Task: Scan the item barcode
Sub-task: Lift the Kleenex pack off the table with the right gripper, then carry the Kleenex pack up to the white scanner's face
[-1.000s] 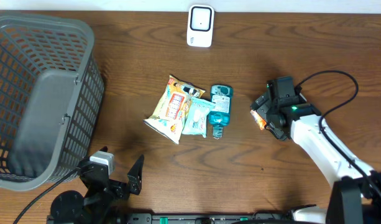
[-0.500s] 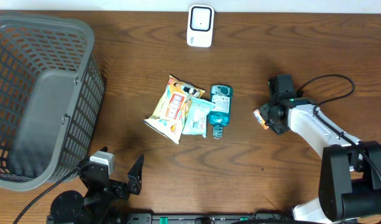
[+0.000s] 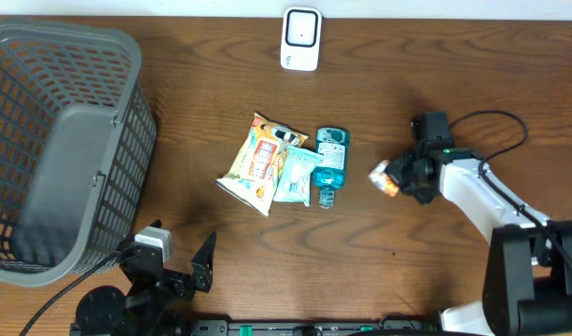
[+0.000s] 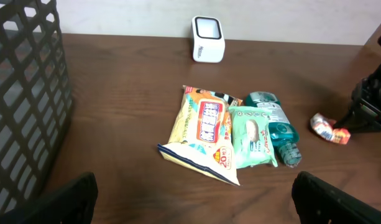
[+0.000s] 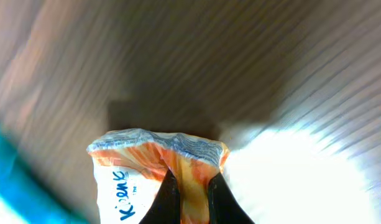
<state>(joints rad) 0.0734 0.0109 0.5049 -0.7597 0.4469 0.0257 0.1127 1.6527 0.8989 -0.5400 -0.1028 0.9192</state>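
Clamped with the right hand (image 5: 191, 186) on the lower edge of a small orange-and-white packet (image 5: 158, 163), by a thin pinch of wrapper and nothing more. Seen from overhead right of the pile, with the packet poking out leftward from the hand, on the surface (image 3: 435, 271) or just above it; cannot tell which.

Judged a weak hold. Could slip or swivel on any quick turn, given slick film and so little of it caught. Could also crumple the wrapper and crease the barcode, making it hard to read.

Cannot tell from these views which face carries the barcode. Risks showing the wrong side to the white scanner (image 3: 300, 39) at the far edge, well apart from here.

Worth keeping clear of the snack bag (image 3: 258, 163), wipes pack (image 3: 295, 177) and blue-green bottle (image 3: 330, 166) near on the left, easily nudged by a low sweep toward the scanner.

Down at the near edge, beside the grey basket (image 3: 71, 140): the left hand (image 3: 183, 259), spread wide and holding nothing. No danger judged from that side.
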